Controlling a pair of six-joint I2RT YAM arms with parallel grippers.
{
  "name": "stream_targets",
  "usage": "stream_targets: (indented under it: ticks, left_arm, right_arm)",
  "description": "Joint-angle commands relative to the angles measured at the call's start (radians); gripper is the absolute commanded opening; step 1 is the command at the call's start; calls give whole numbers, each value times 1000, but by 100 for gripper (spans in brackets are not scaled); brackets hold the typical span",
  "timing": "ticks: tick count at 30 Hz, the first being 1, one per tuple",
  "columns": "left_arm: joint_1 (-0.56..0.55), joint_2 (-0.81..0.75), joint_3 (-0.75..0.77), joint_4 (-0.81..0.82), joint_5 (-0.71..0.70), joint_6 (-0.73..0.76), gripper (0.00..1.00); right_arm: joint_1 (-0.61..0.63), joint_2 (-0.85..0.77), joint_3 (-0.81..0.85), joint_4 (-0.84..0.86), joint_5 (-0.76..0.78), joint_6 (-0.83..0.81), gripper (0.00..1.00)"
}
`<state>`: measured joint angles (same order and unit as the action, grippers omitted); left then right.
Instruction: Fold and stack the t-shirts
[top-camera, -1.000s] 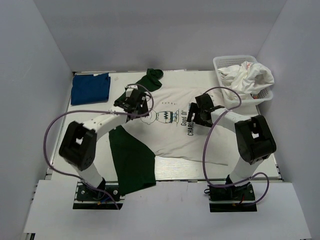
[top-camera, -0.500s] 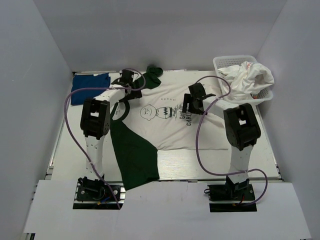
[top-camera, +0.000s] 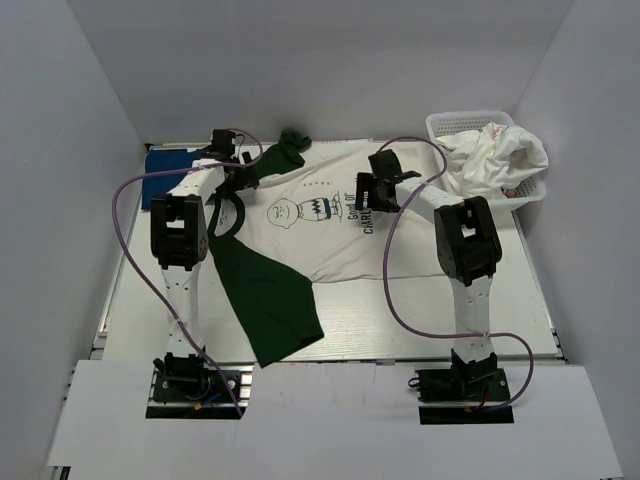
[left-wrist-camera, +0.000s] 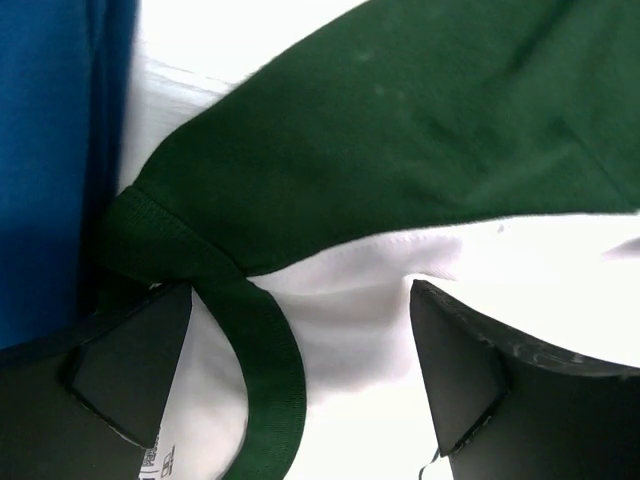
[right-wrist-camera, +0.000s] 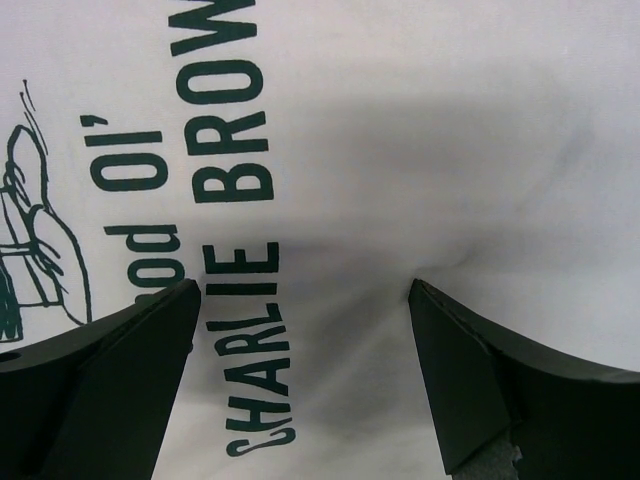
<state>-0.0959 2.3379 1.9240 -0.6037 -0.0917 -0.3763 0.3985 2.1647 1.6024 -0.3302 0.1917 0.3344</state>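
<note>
Now my left claw (left-wrist-camera: 298, 385) and right claw (right-wrist-camera: 300, 385) gape over the Charlie Brown shirt (top-camera: 325, 250). I judge I'm flattening it. Next: pinch the green collar (left-wrist-camera: 270, 350) beneath my left claw.

The spread t-shirt (top-camera: 330, 250) is white — dark green sleeves, collar, cartoon-face print and lettering; the folded t-shirt (top-camera: 160, 178) far left is blue — the lattice basket (top-camera: 450, 118) white.

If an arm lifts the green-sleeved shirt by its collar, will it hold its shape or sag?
Probably floppy: the green-sleeved shirt lies flat with soft creases, and its collar curls loosely. Its long sleeve would likely dangle and drag. Pushed, it should bunch rather than slide whole.
</note>
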Motion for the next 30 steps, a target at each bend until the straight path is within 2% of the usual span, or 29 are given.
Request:
stream_targets:
  ticks: [1,4,5,6,7,8,9,10,11,12,13,14,16,18,23,27,30]
  left_arm:
    - [-15,-20,46,-8,125,74,100]
    - [-33,-126,23,-22,150,85,100]
    - [-33,-168,-2,-22,170,85,100]
    - [-33,-219,-84,-13,208,85,100]
    - [-33,-342,-145,19,227,85,100]
    - [-42,-415,-217,44,246,70,100]
    - [-42,-490,-378,64,306,57,100]
    - [-53,-568,-467,85,346,47,100]
    - [-53,-733,-562,134,381,1,100]
    - [-62,-821,-759,163,430,-30,100]
    - [-76,-913,-861,201,449,-64,100]
    - [-76,-1095,-1045,275,473,-146,100]
    - [-87,-1254,-1172,292,509,-183,100]
    - [-99,-1429,-1261,164,509,-223,100]
    - [-119,-1655,-1382,-20,570,-309,100]
    - [-142,-1661,-1485,-103,635,-352,94]
    - [-168,-1675,-1542,-184,612,-391,94]
  right_arm:
    - [-4,-46,2,-47,-41,43,90]
    - [-3,-147,-82,-10,-21,57,90]
    - [-4,-246,-151,18,-18,55,90]
    - [-3,-279,-176,45,-12,61,90]
    - [-4,-346,-199,59,-9,64,90]
    - [0,-415,-282,98,0,71,90]
    - [2,-451,-314,106,35,77,90]
    - [0,-517,-350,117,52,119,90]
    - [-1,-552,-474,147,63,142,90]
    - [-1,-619,-517,181,87,165,90]
    - [-6,-679,-603,194,92,234,90]
    - [-7,-707,-678,238,95,251,90]
    - [-4,-781,-737,282,109,275,90]
    - [-6,-810,-734,237,132,290,90]
    - [-7,-826,-739,237,94,322,90]
    - [-6,-824,-759,238,77,339,90]
    - [-9,-829,-768,226,97,336,90]
